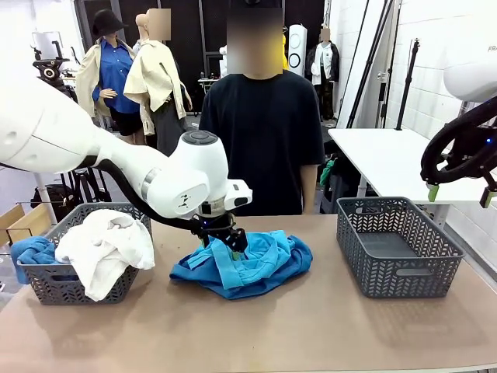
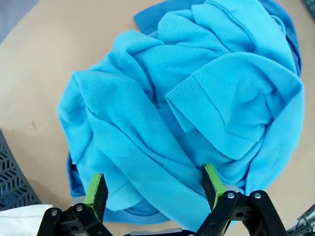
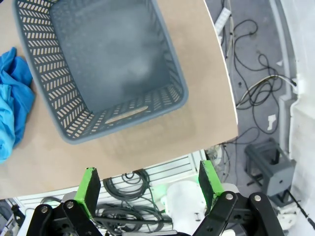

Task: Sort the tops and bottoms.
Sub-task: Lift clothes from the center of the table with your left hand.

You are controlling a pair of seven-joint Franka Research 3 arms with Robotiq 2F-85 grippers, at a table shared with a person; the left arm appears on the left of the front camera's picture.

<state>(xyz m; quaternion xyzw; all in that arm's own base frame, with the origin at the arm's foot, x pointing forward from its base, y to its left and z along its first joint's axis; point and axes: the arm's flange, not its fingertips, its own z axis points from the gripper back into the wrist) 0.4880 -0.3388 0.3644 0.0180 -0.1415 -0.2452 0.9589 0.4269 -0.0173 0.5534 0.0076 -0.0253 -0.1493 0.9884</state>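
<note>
A crumpled turquoise top point(image 1: 256, 256) point(image 2: 197, 98) lies mid-table on a royal blue top point(image 1: 194, 273) point(image 2: 147, 19). My left gripper point(image 1: 225, 247) point(image 2: 154, 189) is down at the pile's near-left side, open, its green pads point(image 2: 96, 191) either side of a turquoise fold. A white top point(image 1: 105, 245) drapes over the left basket point(image 1: 54, 287), with another blue top point(image 1: 31, 250) beside it. My right gripper point(image 1: 458, 193) point(image 3: 148, 186) hangs open and empty, high off the table's right edge. Bottoms are hidden or out of view.
An empty grey basket point(image 1: 396, 268) point(image 3: 44, 83) stands at the table's right end. A person in a dark shirt point(image 1: 260, 132) stands at the far side. Cables and floor lie below the right table edge point(image 3: 224, 83). Bare tabletop point(image 1: 295, 334) runs along the front.
</note>
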